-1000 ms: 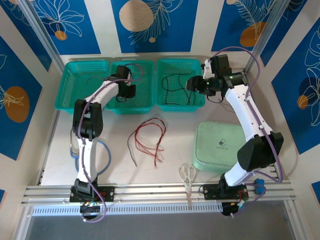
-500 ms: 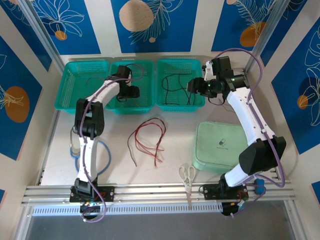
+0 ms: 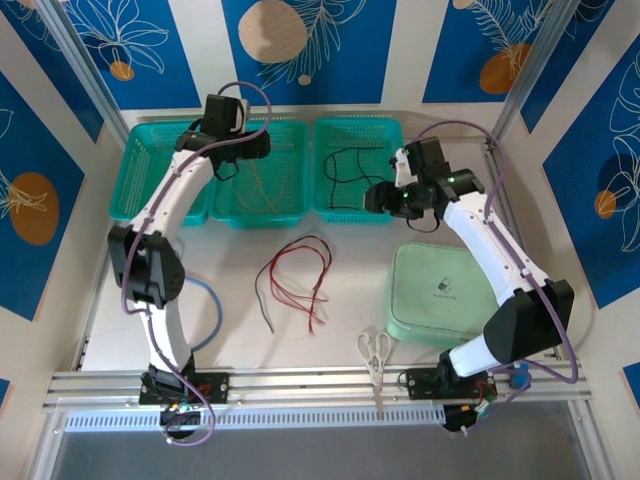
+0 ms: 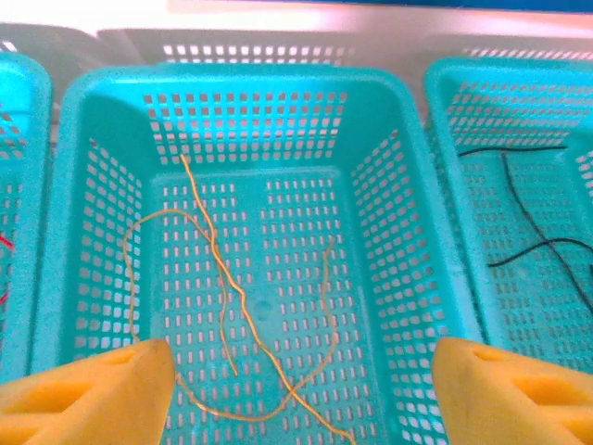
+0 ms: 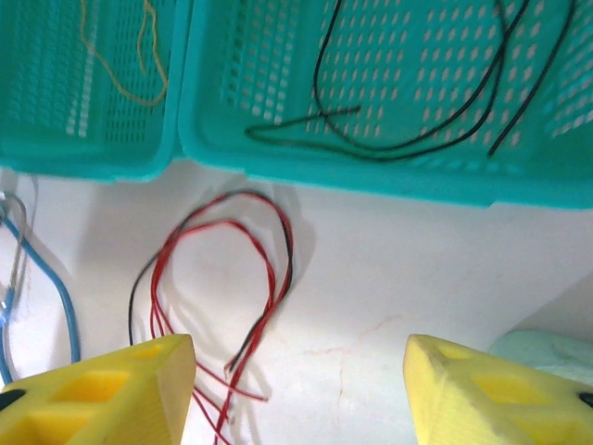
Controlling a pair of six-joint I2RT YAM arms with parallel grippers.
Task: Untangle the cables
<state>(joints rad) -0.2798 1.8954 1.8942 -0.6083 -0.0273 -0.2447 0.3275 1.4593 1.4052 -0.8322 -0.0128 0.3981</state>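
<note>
Your left arm has lifted out of the middle basket (image 4: 232,79) since a second ago and risen almost straight up, and the left gripper (image 4: 301,345), pinched tight then, now has its fingers spread with nothing between them. Your right arm has swung a little nearer and toward the centre, and the right gripper (image 5: 298,343) has its fingers as wide apart as before, also empty. From the left wrist, the yellow-tan wires (image 4: 218,269) lie loose on the floor of the middle basket, below and ahead of the left gripper, not touching either finger. From the right wrist, the red and black wires (image 5: 271,278) lie in long loops on the table (image 5: 371,278), just on the near side of the baskets, ahead of the right gripper, their near ends running close by one of its fingers; you cannot tell whether they touch it. The right basket (image 5: 371,181) holds the black wires (image 5: 318,79), curled across its floor. The left basket (image 3: 140,190) stands beside the middle one, and a sliver of red shows in it at the edge of the left wrist view.
</note>
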